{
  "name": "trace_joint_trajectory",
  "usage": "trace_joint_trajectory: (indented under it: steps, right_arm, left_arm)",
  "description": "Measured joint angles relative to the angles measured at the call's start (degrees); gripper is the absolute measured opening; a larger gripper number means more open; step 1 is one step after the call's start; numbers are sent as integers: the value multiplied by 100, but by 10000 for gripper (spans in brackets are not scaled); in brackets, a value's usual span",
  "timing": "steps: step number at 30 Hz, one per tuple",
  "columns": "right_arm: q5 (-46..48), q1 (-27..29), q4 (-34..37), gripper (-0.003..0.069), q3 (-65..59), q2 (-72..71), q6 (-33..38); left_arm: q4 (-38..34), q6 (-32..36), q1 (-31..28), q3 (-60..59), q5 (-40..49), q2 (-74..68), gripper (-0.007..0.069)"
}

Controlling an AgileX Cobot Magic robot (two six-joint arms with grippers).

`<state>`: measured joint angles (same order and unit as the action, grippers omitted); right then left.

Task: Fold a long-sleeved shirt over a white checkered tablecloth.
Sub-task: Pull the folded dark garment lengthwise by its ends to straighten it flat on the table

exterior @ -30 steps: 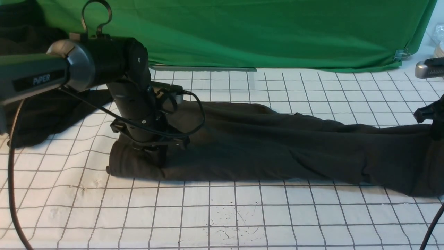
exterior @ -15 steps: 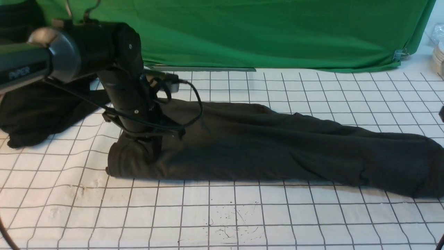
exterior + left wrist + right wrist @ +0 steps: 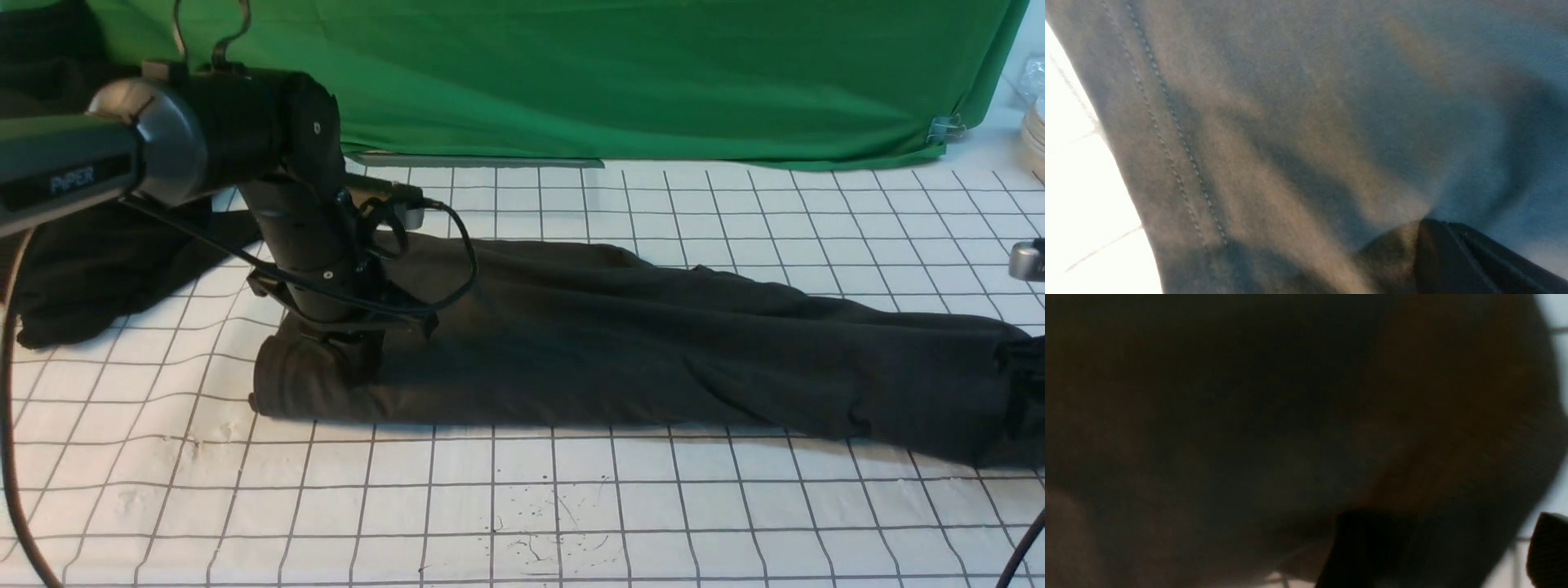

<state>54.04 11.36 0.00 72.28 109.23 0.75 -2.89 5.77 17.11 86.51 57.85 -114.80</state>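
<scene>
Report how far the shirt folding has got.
Done: the long-sleeved shirt lies folded lengthwise into a long band on the white checkered tablecloth. In hand: the left gripper is shut on its left end; the right gripper, jaws open, sits at the right end. Left: folding the band across into a compact stack.

The long-sleeved shirt (image 3: 620,343) lies as a long band on the tablecloth (image 3: 571,506), from left to right. My left gripper (image 3: 355,371) stands on its left end, and my right gripper (image 3: 1022,400) is at its right end. A heap of cloth (image 3: 98,269) lies further left, behind. The backdrop (image 3: 653,73) hangs behind the tablecloth's far edge.
</scene>
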Motion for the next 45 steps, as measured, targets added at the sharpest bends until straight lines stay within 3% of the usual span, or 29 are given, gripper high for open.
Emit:
trace_joint_trajectory:
  steps: [2, 6, 9, 11, 17, 23, 24, 25, 27, 30, 35, 39, 45]
  right_arm:
    - [47, 0, 91, 471, 0, 98, 132]
    - [136, 55, 159, 110, 25, 189, 492]
    - [246, 132, 0, 43, 190, 189, 444]
    - [306, 159, -174, 37, 313, 189, 385]
    - [821, 277, -506, 64, 767, 203, 437]
    - [976, 325, -685, 279, 810, 242, 466]
    - [1229, 337, -786, 391, 873, 246, 447]
    - [1229, 337, -786, 391, 889, 246, 441]
    - [1447, 360, -874, 511, 1120, 196, 58]
    - [1462, 337, -843, 531, 1226, -64, -203]
    - [1200, -123, -501, 479, 1342, -630, 39]
    - [606, -779, 415, 457, 1669, -647, 1055]
    - [205, -1872, 1501, 454, 2503, 263, 2521]
  left_arm:
    - [5, 0, 0, 0, 0, -51, -3]
    - [161, 0, 0, 0, -15, -201, -3]
    - [209, 0, 0, 0, -15, -229, -3]
    - [223, 0, 0, 0, -15, -229, -3]
    - [230, 0, 6, 0, -9, -229, -3]
    - [289, 0, 6, 52, 311, -224, -3]
    - [289, -5, 6, 73, 534, -159, -3]
    - [289, -5, 6, 72, 560, -159, -3]
    - [359, -57, 6, 86, 692, 152, -3]
    - [384, -109, 6, 121, 498, 576, -3]
    - [198, -116, -27, 558, 256, 833, -3]
    - [-238, -116, -181, 1296, 685, 431, -3]
    - [-257, -130, -267, 1711, 1121, -2, -3]
